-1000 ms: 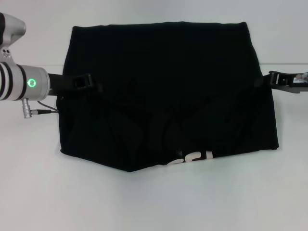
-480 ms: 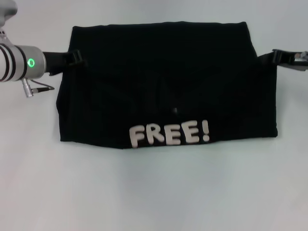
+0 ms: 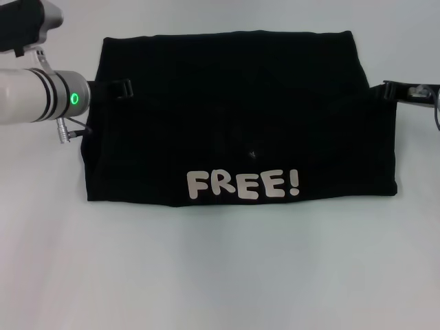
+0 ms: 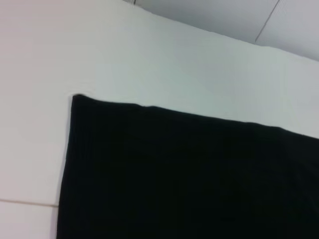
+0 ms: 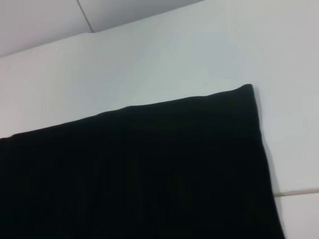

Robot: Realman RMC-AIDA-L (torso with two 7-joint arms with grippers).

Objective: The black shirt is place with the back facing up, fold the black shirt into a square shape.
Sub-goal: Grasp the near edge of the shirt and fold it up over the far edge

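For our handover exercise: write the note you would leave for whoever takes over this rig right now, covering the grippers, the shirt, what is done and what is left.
Left gripper: at the shirt's left edge, toward the far side.
Right gripper: at the shirt's right edge, same depth.
Shirt: held partly up off the white table by both grippers as a wide rectangle, the "FREE!" print face up along the near edge.
Done: folded into a tidy band, edges fairly straight.
Left: it is wider than deep, so probably fold the sides inward to make a square.

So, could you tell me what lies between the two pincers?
In the head view only the black shirt spans the stretch between the left pincer and the right pincer, its FREE! print nearer the camera.
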